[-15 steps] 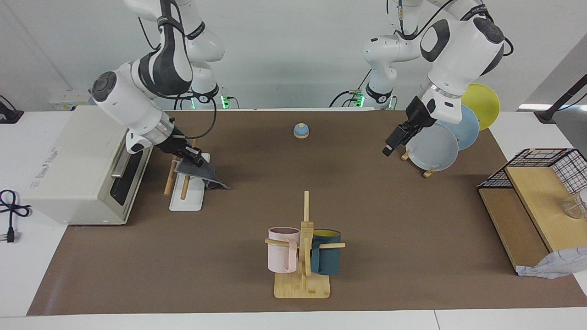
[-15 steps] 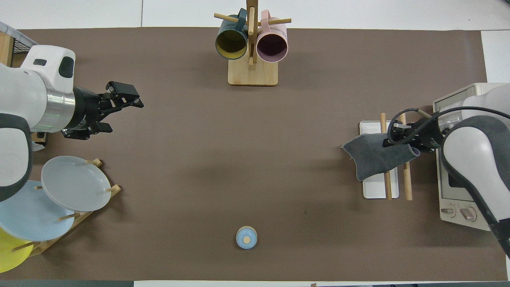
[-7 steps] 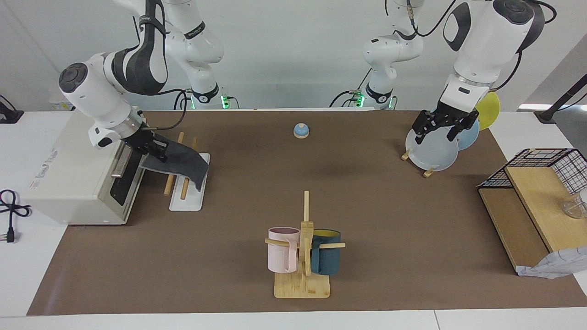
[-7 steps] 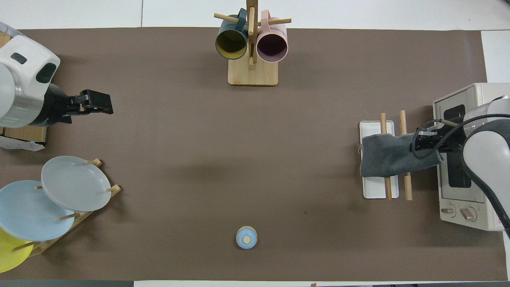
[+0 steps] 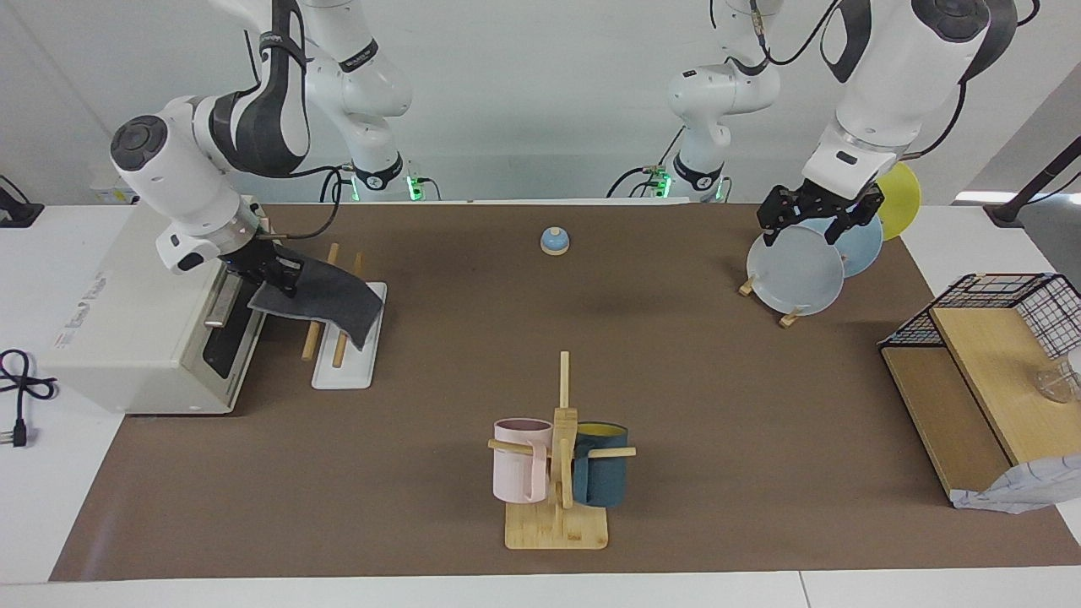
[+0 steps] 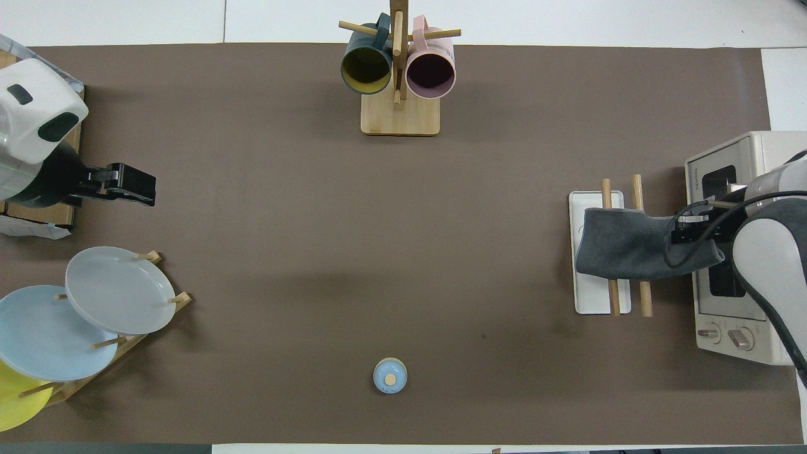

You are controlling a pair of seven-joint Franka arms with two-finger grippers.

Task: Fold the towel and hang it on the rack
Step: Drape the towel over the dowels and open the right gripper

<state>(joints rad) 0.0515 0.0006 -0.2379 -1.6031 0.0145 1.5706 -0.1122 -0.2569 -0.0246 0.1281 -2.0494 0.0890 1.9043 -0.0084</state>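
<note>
The towel (image 5: pixel 331 295) shows its dark grey face and lies draped across the two wooden rods of the rack (image 5: pixel 341 377), its free edge hanging toward the table's middle. My right gripper (image 5: pixel 275 275) is shut on the towel's other edge, between the rack and the toaster oven, a little above the rods. In the overhead view the towel (image 6: pixel 624 251) covers the middle of the rack (image 6: pixel 595 300), with my right gripper (image 6: pixel 685 234) at its edge. My left gripper (image 5: pixel 806 228) is open and empty, raised beside the plate stand; it also shows in the overhead view (image 6: pixel 150 190).
A toaster oven (image 5: pixel 127 312) stands right beside the rack. A mug tree (image 5: pixel 562 460) with pink and teal mugs stands at the table edge farthest from the robots. A plate stand (image 5: pixel 798 272), a small blue bell (image 5: pixel 554 241) and a wire-and-wood shelf (image 5: pixel 988 363) are also here.
My right gripper has pulled the towel across the rods toward the toaster oven, so it now drapes over both. My left gripper has drawn back and up to beside the plate stand.
</note>
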